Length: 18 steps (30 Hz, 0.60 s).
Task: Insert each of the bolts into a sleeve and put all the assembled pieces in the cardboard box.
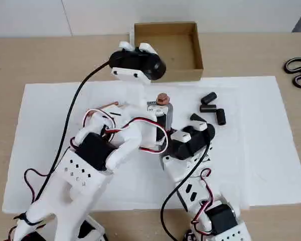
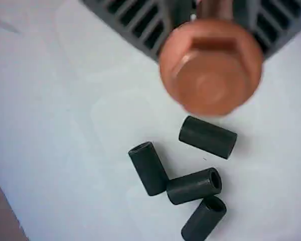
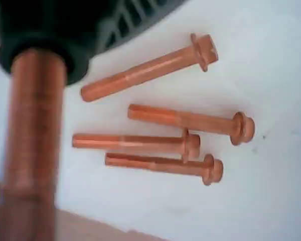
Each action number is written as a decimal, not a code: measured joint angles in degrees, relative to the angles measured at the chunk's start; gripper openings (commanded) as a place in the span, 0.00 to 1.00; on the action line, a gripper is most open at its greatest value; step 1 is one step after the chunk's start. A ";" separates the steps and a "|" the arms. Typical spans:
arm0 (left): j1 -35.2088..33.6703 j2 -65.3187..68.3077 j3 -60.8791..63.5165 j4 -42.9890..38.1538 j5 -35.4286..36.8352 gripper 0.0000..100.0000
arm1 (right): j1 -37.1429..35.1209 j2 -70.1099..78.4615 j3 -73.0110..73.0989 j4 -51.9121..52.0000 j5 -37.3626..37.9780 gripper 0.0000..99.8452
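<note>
A copper bolt point(image 1: 162, 98) stands head-up at the middle of the white sheet, its head point(image 2: 210, 70) large in the upper part of the left wrist view. My left gripper point(image 1: 158, 107) is shut on the bolt just under the head. The bolt's shaft point(image 3: 32, 140) runs through a black sleeve point(image 3: 37, 50). My right gripper point(image 1: 163, 123) is shut on that sleeve from below. Several loose black sleeves point(image 2: 148, 168) lie on the sheet to the right point(image 1: 210, 108). Several loose bolts point(image 3: 160, 140) lie side by side to the left point(image 1: 110, 105). The cardboard box point(image 1: 198, 50) stands open behind the sheet.
The white sheet point(image 1: 251, 150) covers most of the wooden table. Scissors point(image 1: 298, 70) lie at the far right edge. Both arms and their cables crowd the sheet's middle and front; its right part is bare.
</note>
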<state>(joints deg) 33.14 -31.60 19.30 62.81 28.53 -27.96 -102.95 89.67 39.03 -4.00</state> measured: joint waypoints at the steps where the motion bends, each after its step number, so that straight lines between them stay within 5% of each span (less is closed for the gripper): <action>1: 0.00 0.00 0.35 0.00 0.00 0.01 | 0.00 0.00 0.00 0.00 0.00 0.00; 18: 0.18 0.00 2.37 2.73 0.00 0.01 | -0.35 0.00 0.00 0.00 0.00 0.00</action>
<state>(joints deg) 33.32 -31.60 21.67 65.54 28.53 -28.31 -102.95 89.67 39.03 -4.00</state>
